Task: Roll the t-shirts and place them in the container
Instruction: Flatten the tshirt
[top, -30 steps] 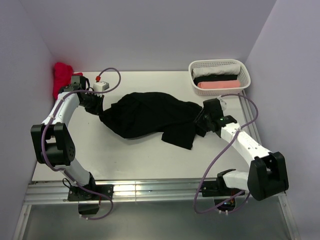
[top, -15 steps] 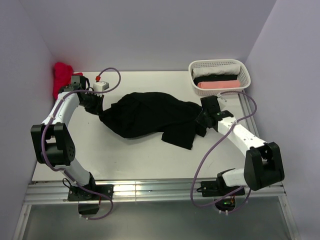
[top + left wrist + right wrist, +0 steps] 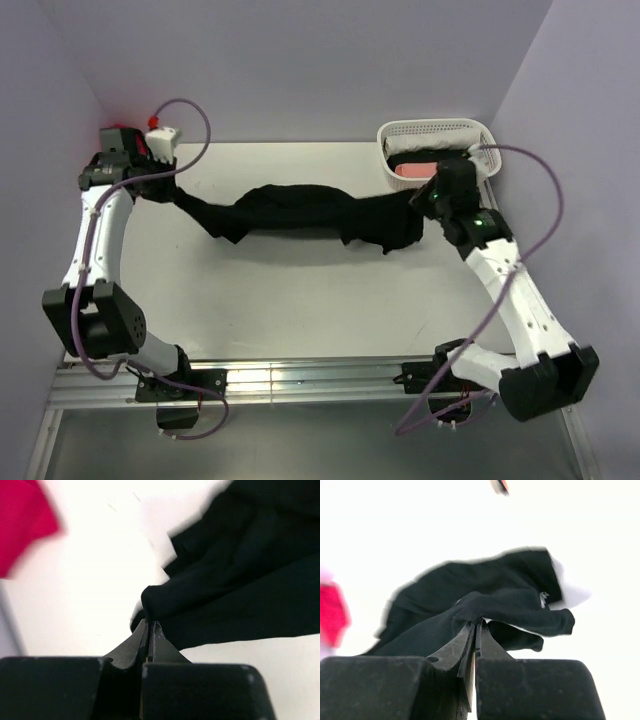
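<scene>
White mesh basket [image 3: 430, 125] sitting at far right corner of pale tabletop [image 3: 300, 295]; metal rail [image 3: 300, 376], probably aluminium, running along near edge.

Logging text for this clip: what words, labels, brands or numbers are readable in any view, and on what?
No readable text in any view.
On the black t-shirt: no print shows; a pale speck on it in the right wrist view is too blurred to read.
On the white basket: no label visible.
</scene>
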`<act>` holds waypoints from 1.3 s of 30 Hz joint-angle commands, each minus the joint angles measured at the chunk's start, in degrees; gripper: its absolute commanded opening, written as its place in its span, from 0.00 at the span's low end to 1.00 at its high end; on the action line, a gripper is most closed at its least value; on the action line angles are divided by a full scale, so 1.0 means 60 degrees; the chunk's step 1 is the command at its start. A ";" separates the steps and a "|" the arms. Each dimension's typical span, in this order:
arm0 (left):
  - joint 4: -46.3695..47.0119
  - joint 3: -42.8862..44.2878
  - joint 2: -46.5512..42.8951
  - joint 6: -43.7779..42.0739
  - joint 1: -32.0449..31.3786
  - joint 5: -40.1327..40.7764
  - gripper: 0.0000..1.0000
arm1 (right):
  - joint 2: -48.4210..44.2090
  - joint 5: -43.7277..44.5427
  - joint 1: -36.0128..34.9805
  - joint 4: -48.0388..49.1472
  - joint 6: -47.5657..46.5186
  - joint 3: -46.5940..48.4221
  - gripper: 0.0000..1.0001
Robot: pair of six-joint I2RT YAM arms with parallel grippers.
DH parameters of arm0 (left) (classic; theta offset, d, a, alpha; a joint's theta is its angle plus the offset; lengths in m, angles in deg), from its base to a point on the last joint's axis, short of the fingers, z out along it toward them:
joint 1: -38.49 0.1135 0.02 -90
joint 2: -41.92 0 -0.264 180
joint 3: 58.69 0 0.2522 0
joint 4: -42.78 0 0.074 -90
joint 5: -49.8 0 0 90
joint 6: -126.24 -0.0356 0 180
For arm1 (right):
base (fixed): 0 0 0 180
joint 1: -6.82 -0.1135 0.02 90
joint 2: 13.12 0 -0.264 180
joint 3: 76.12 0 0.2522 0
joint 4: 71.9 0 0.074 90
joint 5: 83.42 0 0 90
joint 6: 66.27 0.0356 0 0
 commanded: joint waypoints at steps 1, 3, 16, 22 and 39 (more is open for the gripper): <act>0.0831 0.0959 -0.1365 0.0864 0.0256 0.0769 0.00 | -0.1085 -0.0180 0.0348 -0.0312 -0.0593 0.1324 0.00; 0.1195 0.1076 -0.2007 0.1186 0.0315 0.1133 0.00 | -0.1510 -0.0458 0.0407 -0.0400 -0.0696 0.1939 0.00; 0.2267 0.2350 -0.4268 0.2301 0.0345 0.2571 0.00 | -0.3108 -0.0432 0.0422 0.0142 -0.1765 0.4517 0.00; 0.2842 0.2509 -0.4607 0.2199 0.0345 0.2193 0.00 | -0.3461 0.0053 0.0451 0.0552 -0.2058 0.5324 0.00; 0.0363 0.3977 -0.1736 0.1613 0.0054 0.0723 0.00 | -0.0841 -0.1704 0.0436 -0.0442 -0.2541 0.6378 0.00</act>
